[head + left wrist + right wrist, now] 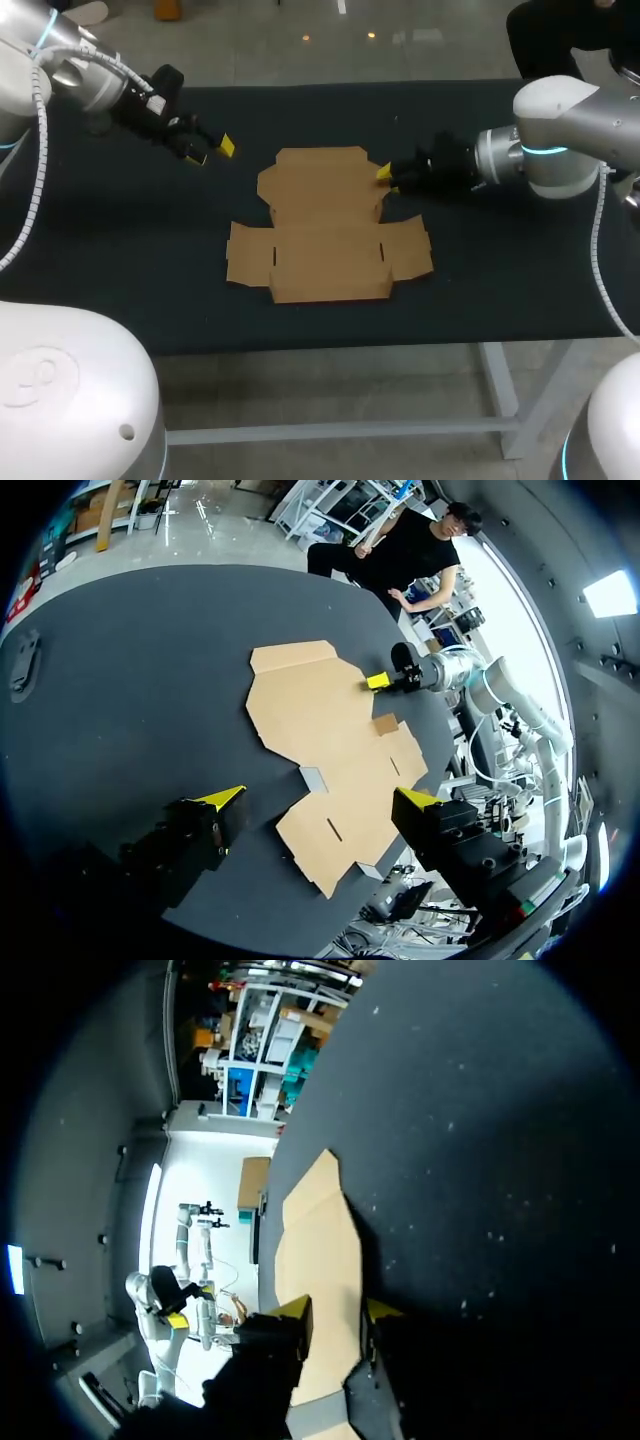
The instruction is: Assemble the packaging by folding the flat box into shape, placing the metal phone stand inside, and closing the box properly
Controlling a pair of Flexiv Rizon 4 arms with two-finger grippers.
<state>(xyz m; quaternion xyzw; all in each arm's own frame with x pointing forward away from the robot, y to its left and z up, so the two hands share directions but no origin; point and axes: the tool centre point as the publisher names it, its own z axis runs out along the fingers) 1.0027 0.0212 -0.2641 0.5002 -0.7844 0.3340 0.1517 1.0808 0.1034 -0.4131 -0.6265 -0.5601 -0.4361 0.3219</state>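
On a dark counter (500, 290), seen from above, a flat box (325, 225) of brown cardboard lies unfolded near the middle. Its near half is a wide panel with a small flap spread out to the left and to the right. Its far half is a narrower panel with rounded corners. The main panels lie spread out on the counter, with only a few small tabs standing up, so no wall or lid has been raised yet. At the right edge of the far half, the right gripper (385, 175) comes in low from the right, its yellow tips at the cardboard's edge. The right wrist view shows cardboard between the tips, but whether they are clamped on it cannot be told. Farther back and to the left, the left gripper (212, 152) hangs above bare counter just beyond the box's far left corner, its fingers wide apart and empty. A small grey object (22, 660) lies well apart from the box and may be the metal phone stand, though it is too small to be sure. The task appears to be at its very start: folding, loading the stand and closing all remain.
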